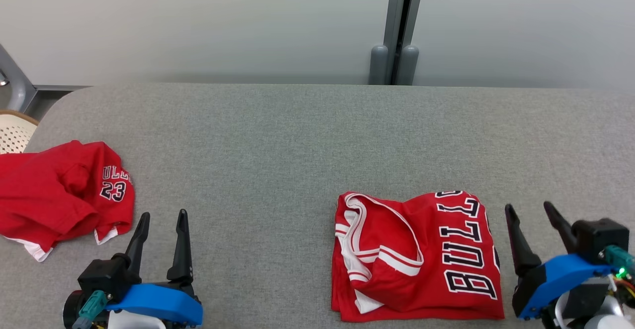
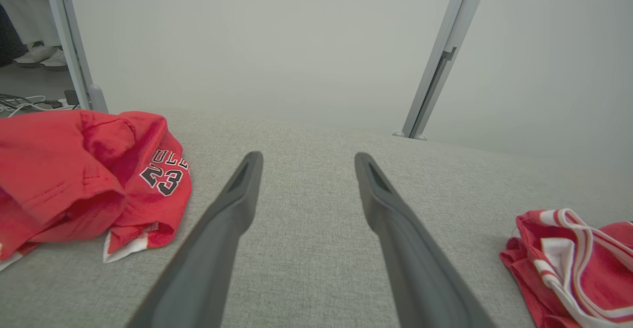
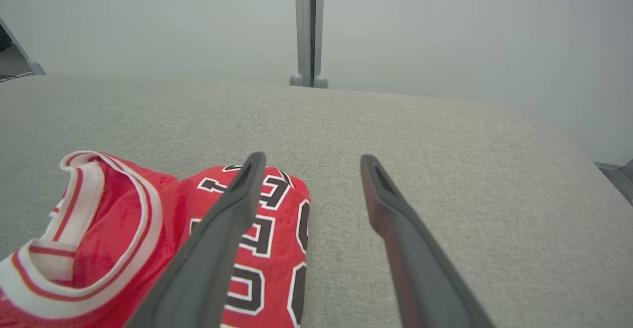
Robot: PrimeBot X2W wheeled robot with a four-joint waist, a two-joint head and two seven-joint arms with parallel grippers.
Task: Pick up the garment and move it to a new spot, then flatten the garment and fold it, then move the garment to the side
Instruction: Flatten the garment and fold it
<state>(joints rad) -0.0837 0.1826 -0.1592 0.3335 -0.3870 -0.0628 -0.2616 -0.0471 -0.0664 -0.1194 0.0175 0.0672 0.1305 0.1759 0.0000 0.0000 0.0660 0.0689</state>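
Note:
A red jersey garment [image 1: 416, 257] with white trim and black "BULLS" lettering lies folded on the grey table [image 1: 297, 140], right of centre near the front edge. It also shows at lower left in the right wrist view, garment [image 3: 128, 249], and at lower right in the left wrist view, garment [image 2: 573, 263]. My right gripper [image 1: 531, 210] stands open just right of the folded jersey, holding nothing. My left gripper [image 1: 161, 217] stands open at the lower left, its fingers apart over bare table.
A second red garment [image 1: 59, 195] with "23" on it lies crumpled at the table's left edge, close to my left gripper. A pale perforated chair [image 1: 12, 130] sits beyond that edge. A grey wall and post [image 1: 397, 36] stand behind the table.

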